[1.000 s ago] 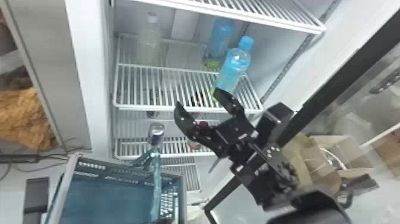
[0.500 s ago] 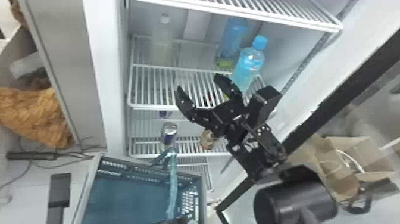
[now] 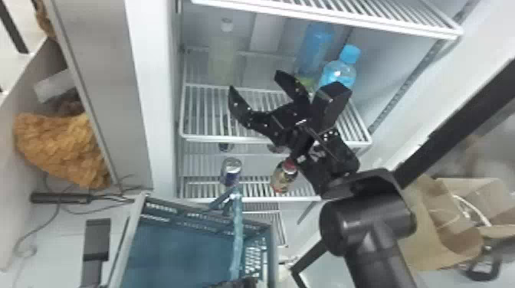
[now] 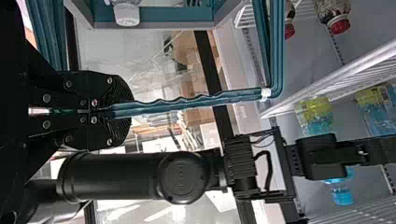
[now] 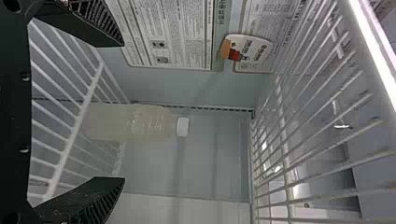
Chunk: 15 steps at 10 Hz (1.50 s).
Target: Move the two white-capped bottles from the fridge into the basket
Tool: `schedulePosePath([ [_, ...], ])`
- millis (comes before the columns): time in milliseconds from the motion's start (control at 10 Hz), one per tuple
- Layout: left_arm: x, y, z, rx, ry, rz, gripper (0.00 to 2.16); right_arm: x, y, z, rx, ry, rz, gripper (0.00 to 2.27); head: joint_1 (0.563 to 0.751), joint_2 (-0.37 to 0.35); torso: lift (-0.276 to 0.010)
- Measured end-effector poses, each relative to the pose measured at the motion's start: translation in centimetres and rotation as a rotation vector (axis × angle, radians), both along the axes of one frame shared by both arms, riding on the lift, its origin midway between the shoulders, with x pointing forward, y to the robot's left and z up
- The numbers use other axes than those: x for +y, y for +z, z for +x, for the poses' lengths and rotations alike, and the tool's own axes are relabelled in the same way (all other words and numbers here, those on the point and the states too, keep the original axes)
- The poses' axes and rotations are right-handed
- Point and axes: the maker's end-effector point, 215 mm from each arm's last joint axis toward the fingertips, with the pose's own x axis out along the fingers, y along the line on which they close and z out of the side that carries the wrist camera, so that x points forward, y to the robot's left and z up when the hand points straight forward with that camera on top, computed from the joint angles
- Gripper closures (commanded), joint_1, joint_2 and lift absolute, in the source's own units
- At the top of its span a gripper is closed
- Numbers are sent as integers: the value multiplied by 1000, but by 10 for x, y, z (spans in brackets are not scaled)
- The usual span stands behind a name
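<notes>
White-capped bottles (image 5: 130, 123): 2. Right pincer (image 3: 256, 81) wide, empty; left pincer (image 3: 245, 283) clamps basket handle (image 4: 187, 105).

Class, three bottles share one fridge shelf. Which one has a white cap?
The pale, cloudy bottle toward the robot's left of that shelf: its cap is white, whereas the bright blue bottle and the blue-capped bottle stand to its right.

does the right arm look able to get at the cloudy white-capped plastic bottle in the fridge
Probably yes: the open black right claw faces the white-capped bottle, with nothing seen standing between them. The nearest clear blue-capped bottle stands off to the right.
</notes>
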Motion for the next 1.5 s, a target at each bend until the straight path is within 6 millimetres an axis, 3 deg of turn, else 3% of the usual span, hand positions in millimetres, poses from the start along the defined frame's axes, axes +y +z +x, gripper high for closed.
schedulePosePath([
  [600, 0, -1, 2, 0, 0, -1, 1193, 20, -9, 47, -3, 2, -43, 5, 695, -193, 0],
  [1100, -3, 0, 3, -4, -9, -3, 1193, 17, -14, 86, -4, -37, -64, 7, 695, -189, 0],
  [1500, -6, 1, 5, -6, -13, -11, 1193, 34, -26, 113, 30, -19, -70, 15, 695, -164, 0],
])
